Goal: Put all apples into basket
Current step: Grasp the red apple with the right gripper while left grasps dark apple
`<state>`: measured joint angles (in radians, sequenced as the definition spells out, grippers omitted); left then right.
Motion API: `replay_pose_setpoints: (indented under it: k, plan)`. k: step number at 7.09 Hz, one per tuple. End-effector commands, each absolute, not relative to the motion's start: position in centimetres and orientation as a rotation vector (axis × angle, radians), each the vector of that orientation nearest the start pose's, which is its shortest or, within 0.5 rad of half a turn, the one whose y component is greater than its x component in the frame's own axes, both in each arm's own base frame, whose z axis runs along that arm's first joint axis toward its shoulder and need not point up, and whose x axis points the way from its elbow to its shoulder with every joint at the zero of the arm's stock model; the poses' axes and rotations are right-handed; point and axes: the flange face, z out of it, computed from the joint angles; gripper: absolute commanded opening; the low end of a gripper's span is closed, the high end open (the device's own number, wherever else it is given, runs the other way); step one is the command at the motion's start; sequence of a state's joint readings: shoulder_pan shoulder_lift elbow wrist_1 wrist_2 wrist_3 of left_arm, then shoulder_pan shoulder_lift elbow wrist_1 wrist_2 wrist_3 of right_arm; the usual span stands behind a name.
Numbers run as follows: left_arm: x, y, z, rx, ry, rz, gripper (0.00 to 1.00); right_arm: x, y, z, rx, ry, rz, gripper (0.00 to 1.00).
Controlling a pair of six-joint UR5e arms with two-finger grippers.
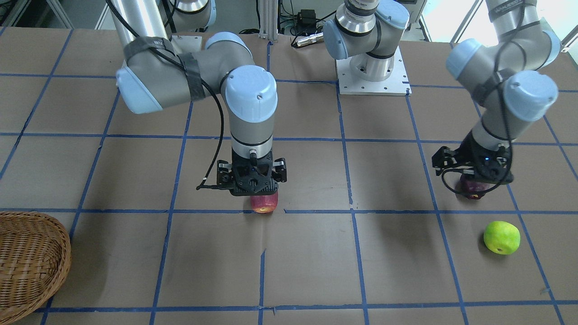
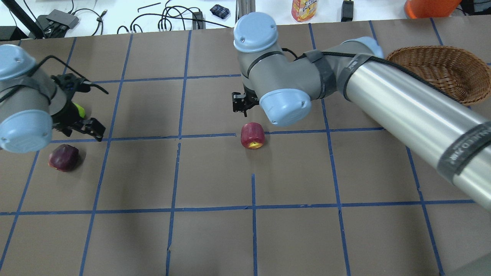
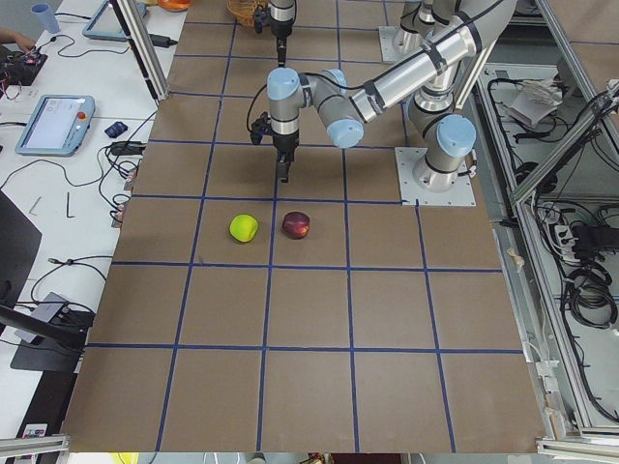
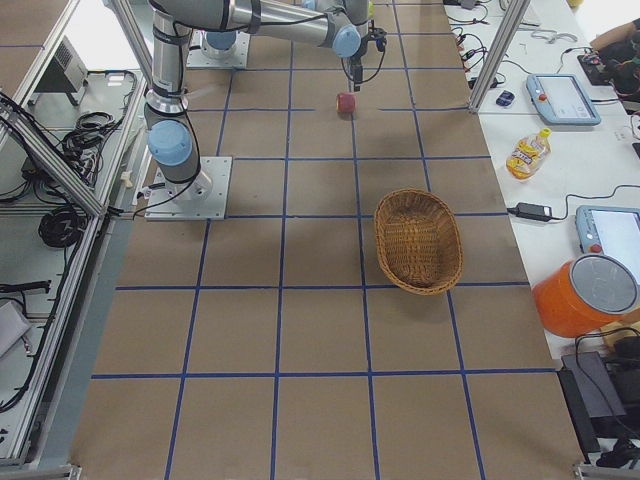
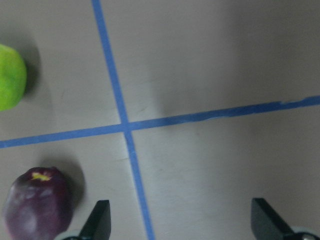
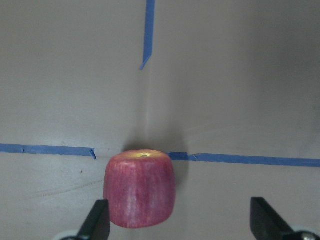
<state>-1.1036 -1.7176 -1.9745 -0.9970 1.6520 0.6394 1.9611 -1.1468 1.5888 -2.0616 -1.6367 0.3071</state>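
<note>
Currently:
- Red apple (image 6: 140,187): on desk (image 6: 225,100), on blue tape line, lower centre-left of right wrist frame. Likely firm, smooth-skinned, prone to roll, bruises under hard squeeze; best taken across widest flanks.
- Right gripper (image 6: 180,224): fingers apart, empty, apple off-centre toward one finger. Wrist points straight down.
- Left gripper (image 5: 180,224): fingers apart, empty, wrist tilted.
- Maroon apple (image 5: 37,202): lower left, outside fingers.
- Green apple (image 5: 10,77): upper left.
- Wicker basket (image 1: 27,262): lower left of front view, well apart, no apple inside.

Left arm (image 1: 492,74), right arm (image 1: 171,85) bent, wrists down; left gripper (image 5: 181,222), right gripper (image 6: 181,222) fingers (image 6: 97,222) spread wide.
</note>
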Motion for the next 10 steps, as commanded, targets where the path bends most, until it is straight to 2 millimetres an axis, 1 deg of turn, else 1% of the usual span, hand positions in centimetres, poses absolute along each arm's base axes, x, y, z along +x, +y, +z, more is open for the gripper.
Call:
replay_pose_setpoints:
  k: [1, 2, 3, 4, 5, 6, 7, 8, 9, 10]
  plan:
    - [21.3, -47.5, 26.3, 0.262, 3.127, 0.012, 1.0, 37.3, -53.7, 25.3, -0.165, 3.183, -0.08, 1.0]
    - [21.9, -46.9, 24.0, 0.242, 3.166, 0.078, 1.0, 37.1, -53.4, 24.0, -0.168, 3.195, -0.066, 1.0]
    - [22.8, -47.4, 22.8, 0.251, 3.159, 0.108, 1.0, 37.1, -53.3, 22.4, -0.171, 3.191, -0.061, 1.0]
    - [23.4, -47.5, 22.3, 0.266, 3.159, 0.12, 1.0, 36.9, -52.8, 20.9, -0.171, 3.188, -0.06, 1.0]
    - [23.1, -47.3, 20.3, 0.245, 3.195, 0.157, 1.0, 36.7, -52.5, 19.2, -0.177, 3.198, -0.026, 1.0]
    - [23.5, -47.8, 18.8, 0.235, 3.192, 0.15, 0.93, 37.1, -52.7, 19.2, -0.183, 3.188, -0.057, 1.0]
    - [23.9, -48.2, 18.0, 0.24, 3.187, 0.153, 0.77, 37.0, -52.4, 18.7, -0.218, 3.191, -0.041, 1.0]
    - [23.8, -48.3, 18.5, 0.237, 3.18, 0.153, 0.45, 37.1, -52.5, 19.3, -0.243, 3.184, -0.063, 0.86]
    - [23.1, -48.4, 19.9, 0.248, 3.159, 0.137, 0.0, 36.8, -52.5, 19.4, -0.247, 3.195, -0.067, 0.44]
    - [22.6, -49.0, 21.3, 0.222, 3.147, 0.119, 0.0, 36.0, -53.1, 22.8, -0.223, 3.179, -0.152, 0.4]
